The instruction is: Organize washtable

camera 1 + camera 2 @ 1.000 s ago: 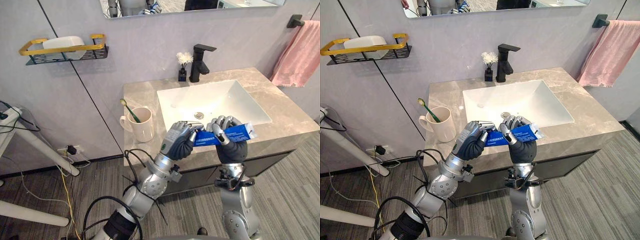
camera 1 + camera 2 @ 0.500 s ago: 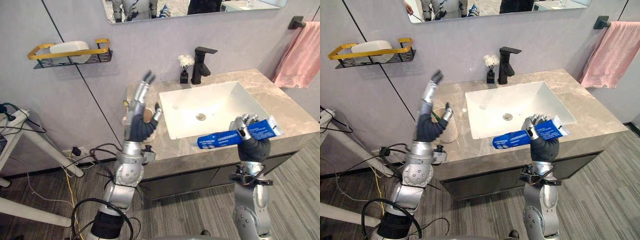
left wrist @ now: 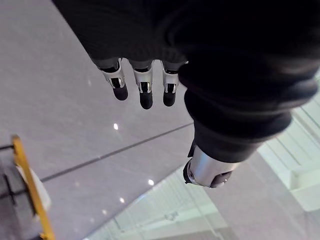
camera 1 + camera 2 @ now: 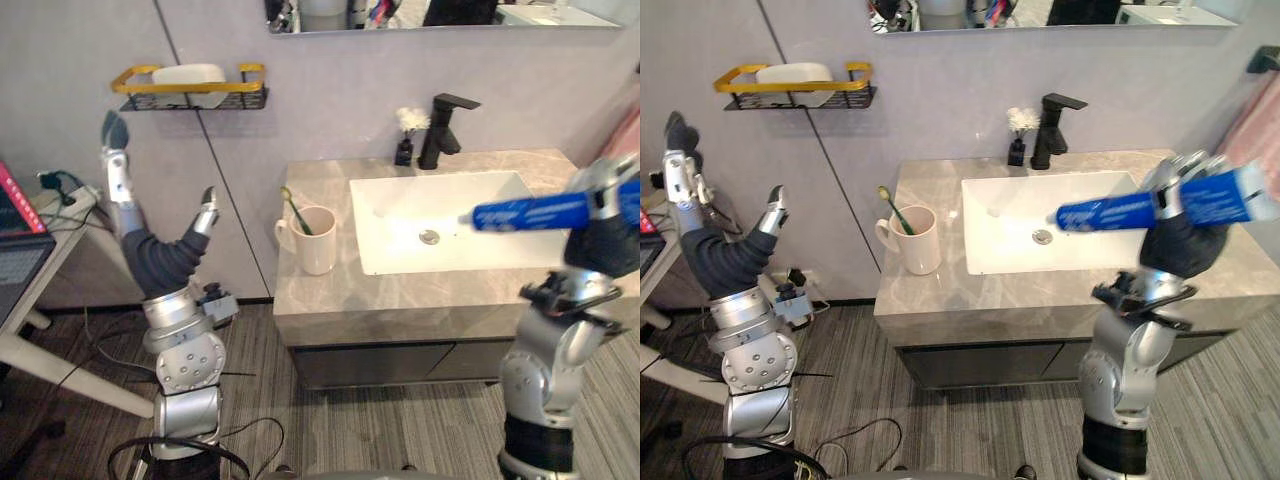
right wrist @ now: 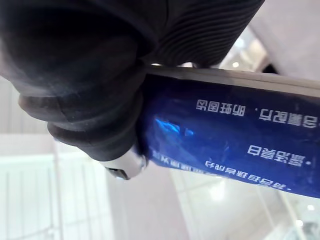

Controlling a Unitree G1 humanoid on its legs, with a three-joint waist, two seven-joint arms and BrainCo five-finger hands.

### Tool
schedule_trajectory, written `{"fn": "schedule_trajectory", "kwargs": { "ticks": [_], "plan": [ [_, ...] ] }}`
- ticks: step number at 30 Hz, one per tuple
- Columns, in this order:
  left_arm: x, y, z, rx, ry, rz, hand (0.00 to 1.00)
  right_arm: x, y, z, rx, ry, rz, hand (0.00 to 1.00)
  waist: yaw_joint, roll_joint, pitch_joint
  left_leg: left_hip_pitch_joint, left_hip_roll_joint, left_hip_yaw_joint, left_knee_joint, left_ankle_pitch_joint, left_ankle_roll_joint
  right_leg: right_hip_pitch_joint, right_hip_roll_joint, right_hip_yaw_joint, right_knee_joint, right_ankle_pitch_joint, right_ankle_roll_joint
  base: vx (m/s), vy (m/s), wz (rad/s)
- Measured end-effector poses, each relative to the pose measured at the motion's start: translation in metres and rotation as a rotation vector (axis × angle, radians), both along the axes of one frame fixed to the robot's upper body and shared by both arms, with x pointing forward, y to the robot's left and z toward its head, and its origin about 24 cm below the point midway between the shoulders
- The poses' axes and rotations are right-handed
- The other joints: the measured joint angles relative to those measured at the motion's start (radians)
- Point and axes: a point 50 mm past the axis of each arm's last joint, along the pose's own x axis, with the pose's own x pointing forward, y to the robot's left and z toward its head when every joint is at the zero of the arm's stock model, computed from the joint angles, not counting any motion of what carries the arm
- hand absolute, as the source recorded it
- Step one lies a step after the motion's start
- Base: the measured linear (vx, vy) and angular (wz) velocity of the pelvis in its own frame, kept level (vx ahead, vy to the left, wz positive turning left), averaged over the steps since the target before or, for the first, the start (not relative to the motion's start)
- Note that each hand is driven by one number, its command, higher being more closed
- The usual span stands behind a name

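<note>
A blue toothpaste tube (image 4: 530, 212) is held level above the white sink (image 4: 400, 215), its cap end pointing over the basin. My right hand (image 4: 1180, 238) is shut on the tube (image 5: 240, 145) near its flat end, at the right edge of the counter. My left hand (image 4: 150, 255) is raised well left of the washtable, open, with straight fingers (image 3: 145, 92) pointing up and nothing in it. A cream mug (image 4: 317, 240) with a green toothbrush (image 4: 293, 210) stands on the marble countertop (image 4: 330, 295), left of the sink.
A black faucet (image 4: 445, 125) and a small dark vase of white flowers (image 4: 405, 135) stand behind the basin. A gold-railed wall shelf (image 4: 190, 85) carries a white dish. A pink towel (image 4: 1252, 120) hangs at the right. A white desk (image 4: 30, 270) stands at the far left.
My left hand let go of the tube, opened and swung up and out to the left. My right hand carried the tube up and to the right. The camera has also shifted.
</note>
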Motion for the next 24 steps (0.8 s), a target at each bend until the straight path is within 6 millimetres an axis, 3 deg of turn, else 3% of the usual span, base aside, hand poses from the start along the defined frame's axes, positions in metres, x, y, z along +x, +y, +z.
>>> {"fn": "schedule_trajectory", "kwargs": {
  "ticks": [5,7,9,13,16,17,19,22,24],
  "plan": [
    [-0.011,0.010,-0.023,-0.042,0.123,0.051,0.00,0.015,-0.013,0.027,0.004,-0.077,-0.037,1.00,0.038,-0.053,-0.004,-0.015,-0.004,-0.028,-0.021,0.018,-0.001,0.000,-0.002,-0.025,0.000,-0.002,0.003,-0.01,-0.002,0.20],
    [-0.018,0.014,-0.042,-0.112,0.211,0.059,0.00,0.024,-0.018,0.037,0.021,-0.093,-0.022,1.00,0.050,-0.084,-0.005,-0.019,-0.006,-0.049,-0.042,0.033,-0.001,0.000,-0.003,-0.050,0.000,-0.008,0.005,-0.01,-0.008,0.28],
    [-0.019,0.015,-0.054,-0.145,0.268,0.058,0.00,0.027,-0.021,0.043,0.010,-0.094,-0.024,1.00,0.065,-0.093,-0.006,-0.020,-0.006,-0.053,-0.050,0.038,-0.003,-0.004,-0.002,-0.056,0.000,-0.008,0.005,0.01,-0.006,0.21],
    [-0.028,0.022,-0.111,-0.256,0.556,0.065,0.00,0.038,-0.025,0.061,0.002,-0.107,0.015,1.00,0.091,-0.130,-0.007,-0.039,-0.007,-0.076,-0.069,0.054,-0.002,-0.015,-0.002,-0.079,0.000,-0.013,0.009,0.01,-0.008,0.16],
    [-0.034,0.025,-0.143,-0.316,0.707,0.070,0.00,0.041,-0.022,0.068,-0.008,-0.113,0.056,1.00,0.094,-0.156,-0.005,-0.053,-0.008,-0.076,-0.070,0.054,-0.002,-0.028,-0.003,-0.081,0.000,-0.014,0.011,0.00,0.000,0.00],
    [-0.039,0.026,-0.167,-0.351,0.822,0.083,0.00,0.046,-0.018,0.068,-0.013,-0.092,0.082,1.00,0.093,-0.175,-0.008,-0.060,-0.008,-0.076,-0.069,0.054,-0.002,-0.037,-0.003,-0.080,0.000,-0.014,0.011,0.03,-0.006,-0.04],
    [-0.044,0.027,-0.181,-0.370,0.893,0.084,0.00,0.049,-0.016,0.067,-0.015,-0.076,0.109,1.00,0.092,-0.189,-0.011,-0.068,-0.008,-0.075,-0.068,0.054,-0.002,-0.046,-0.003,-0.077,0.000,-0.014,0.011,0.03,-0.004,-0.06],
    [-0.061,0.031,-0.221,-0.456,1.077,0.111,0.00,0.061,-0.004,0.061,-0.035,-0.009,0.212,1.00,0.089,-0.219,-0.004,-0.071,-0.008,-0.067,-0.069,0.054,-0.002,-0.057,-0.004,-0.069,0.000,-0.014,0.011,0.03,-0.005,-0.08],
    [-0.067,0.032,-0.233,-0.488,1.136,0.123,0.00,0.066,0.002,0.059,-0.046,0.021,0.260,1.00,0.087,-0.230,0.002,-0.072,-0.008,-0.061,-0.070,0.054,-0.003,-0.062,-0.004,-0.065,0.000,-0.013,0.011,0.01,-0.006,-0.10]
  ]
}}
